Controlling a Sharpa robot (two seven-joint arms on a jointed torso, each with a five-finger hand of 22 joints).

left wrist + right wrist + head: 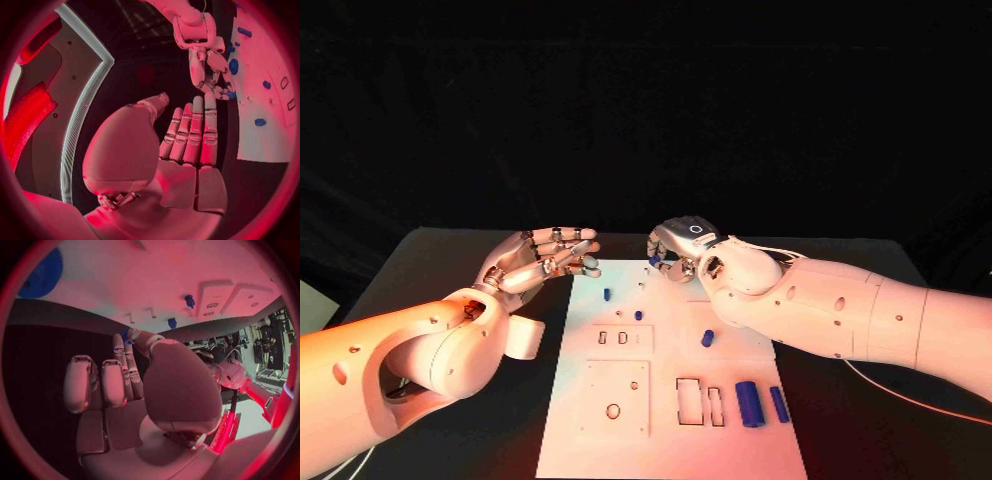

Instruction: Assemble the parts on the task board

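The white task board (672, 450) lies in the middle of the table. My right hand (689, 246) hovers over its far edge, curled, pinching a small blue part (127, 334) between thumb and fingertips; the part's end peeks out below the hand (653, 262). My left hand (545, 256) hangs at the board's far left corner, fingers straight and apart, holding nothing (190, 135). On the board stand two small blue pegs (606, 294) (639, 315) and a short blue cylinder (707, 338). Two longer blue cylinders (749, 403) (779, 403) lie near its right edge.
Two raised white squares (623, 338) (616, 397) with holes sit on the board's left half, and two rectangular slots (691, 400) are cut beside the long cylinders. A blue gear (44, 272) lies on the board. Black table (459, 270) surrounds the board.
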